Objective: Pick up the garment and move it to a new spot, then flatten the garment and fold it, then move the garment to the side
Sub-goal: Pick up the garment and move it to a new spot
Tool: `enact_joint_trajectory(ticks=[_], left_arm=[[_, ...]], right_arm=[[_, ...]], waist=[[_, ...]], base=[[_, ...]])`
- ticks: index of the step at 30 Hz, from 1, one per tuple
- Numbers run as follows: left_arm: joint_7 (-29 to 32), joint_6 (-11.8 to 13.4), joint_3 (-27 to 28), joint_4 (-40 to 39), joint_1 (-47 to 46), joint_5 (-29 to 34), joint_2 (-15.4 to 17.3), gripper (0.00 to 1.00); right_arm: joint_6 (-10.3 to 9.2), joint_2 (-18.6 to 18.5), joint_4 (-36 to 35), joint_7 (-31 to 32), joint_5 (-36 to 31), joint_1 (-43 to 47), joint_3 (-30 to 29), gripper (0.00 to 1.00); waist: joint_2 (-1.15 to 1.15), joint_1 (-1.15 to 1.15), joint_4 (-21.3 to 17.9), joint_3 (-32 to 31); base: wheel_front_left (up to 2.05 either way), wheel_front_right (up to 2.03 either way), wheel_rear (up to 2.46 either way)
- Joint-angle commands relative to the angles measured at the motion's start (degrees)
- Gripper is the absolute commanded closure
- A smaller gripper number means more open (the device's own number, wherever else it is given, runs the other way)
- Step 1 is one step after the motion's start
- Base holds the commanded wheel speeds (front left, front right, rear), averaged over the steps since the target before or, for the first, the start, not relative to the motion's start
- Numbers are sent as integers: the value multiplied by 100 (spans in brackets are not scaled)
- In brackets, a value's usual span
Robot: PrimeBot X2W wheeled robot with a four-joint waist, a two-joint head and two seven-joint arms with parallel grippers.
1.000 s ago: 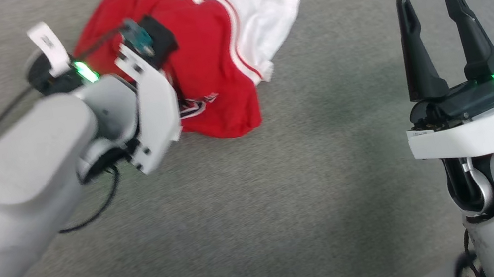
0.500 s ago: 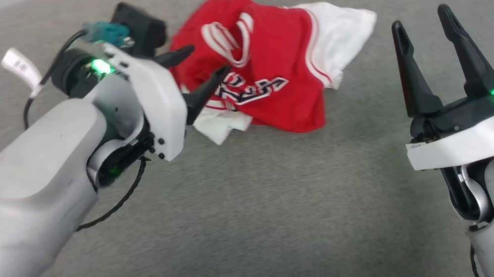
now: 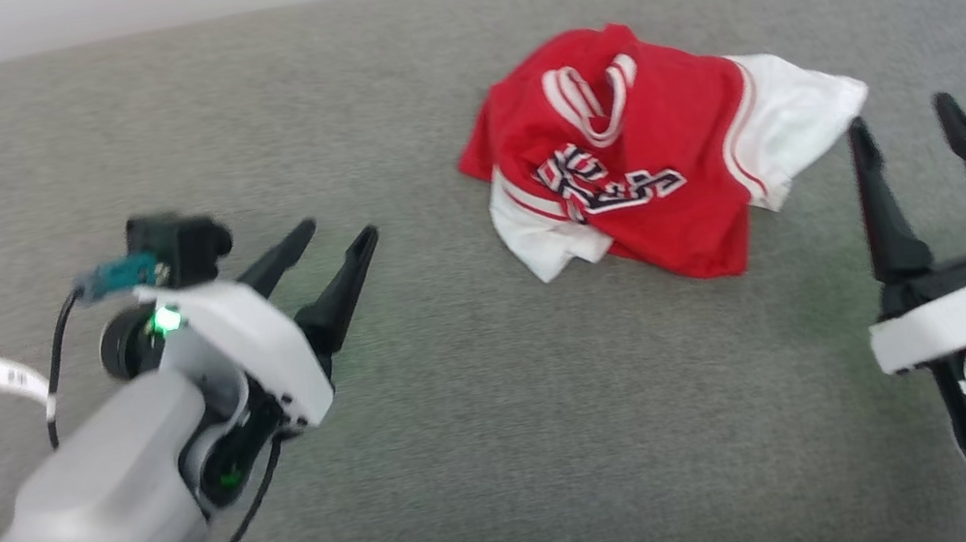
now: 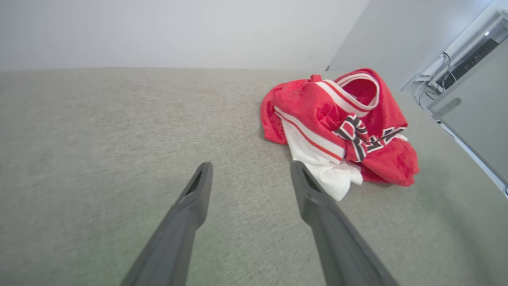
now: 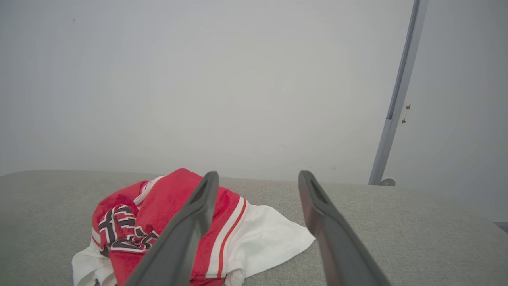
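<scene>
1. Crumpled red white-sleeved jersey T-shirt lies near the far edge of grey fabric bench, right of centre.
2. Left claw, right claw: fingers apart, empty.
3. Right wrist view adds grey wall pole.

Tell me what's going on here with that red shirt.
A two-armed robot is working on the garment, a red-and-white jersey lying crumpled on the grey surface. Neither gripper holds it: the left gripper is open to its left, and the right gripper is open near its white sleeve. Flattening and folding are not yet done.
</scene>
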Motion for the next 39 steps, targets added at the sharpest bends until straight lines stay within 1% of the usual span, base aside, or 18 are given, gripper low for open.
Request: enact_joint_trajectory(ticks=[1, 5, 7, 9, 13, 14, 17, 22, 23, 25, 29, 33, 34, 37, 39], left_arm=[[-121, 14, 84, 80, 227, -89, -18, 0], [-247, 14, 302, 187, 643, -189, -3, 0], [-264, 14, 400, 194, 856, -106, 21, 0], [-270, 14, 692, 149, 1044, -3, 33, 0], [-270, 14, 1343, 94, 1487, 466, 77, 0], [-270, 14, 1343, 94, 1487, 466, 77, 0], [-271, 18, 1995, 36, 1805, 1007, 97, 0], [-271, 314, 3338, -425, 2559, 2124, 37, 0], [-271, 355, 3536, -540, 2723, 2360, 35, 0], [-271, 429, 4055, -775, 3067, 2777, -63, 0], [-272, 524, 4858, -1173, 3707, 3660, -261, 0], [-271, 449, 5522, -1504, 4188, 4357, -572, 0], [-272, 409, 5865, -1700, 4321, 4675, -729, 0], [-272, 300, 6290, -1920, 4537, 5037, -962, 0], [-272, 225, 6480, -1984, 4643, 5217, -1091, 0]], right_arm=[[-1, -55, 32, -24, 4, 126, -73, 0], [-1, -126, 57, 27, 7, 325, -292, 0], [-1, -148, 23, 56, 13, 446, -411, 0], [-1, -179, -12, 82, 31, 570, -554, 0], [0, -177, -113, 164, 13, 807, -746, 0], [0, -177, -113, 164, 13, 807, -746, 0], [0, -161, -215, 213, 22, 950, -845, 0], [-1, -91, -400, 286, 36, 1090, -968, 0], [-1, -84, -434, 288, 43, 1110, -984, 0], [0, -65, -482, 321, 57, 1154, -1020, 0], [-1, -43, -623, 346, 61, 1213, -1066, 0], [0, -13, -745, 390, 58, 1295, -1084, 0], [0, 4, -828, 415, 49, 1288, -1097, 0], [-1, 22, -922, 434, 55, 1308, -1098, 0], [-1, 35, -976, 449, 54, 1302, -1080, 0]], waist=[[0, 0, 206, -170], [0, 0, 353, -291], [0, 0, 419, -341], [0, 0, 491, -383], [0, 0, 586, -459], [0, 0, 586, -459], [0, 0, 616, -512], [0, 0, 580, -591], [0, 0, 570, -602], [0, 0, 548, -621], [0, 0, 502, -671], [0, 0, 470, -719], [0, 0, 453, -737], [0, 0, 422, -767], [0, 0, 393, -780]], base=[[0, 0, 0], [0, 0, 0], [0, 0, 0], [0, 0, 0], [0, 0, 0], [0, 0, 0], [0, 0, 0], [0, 0, 0], [0, 0, 0], [0, 0, 0], [0, 0, 0], [0, 0, 0], [0, 0, 0], [0, 0, 0], [0, 0, 0]])
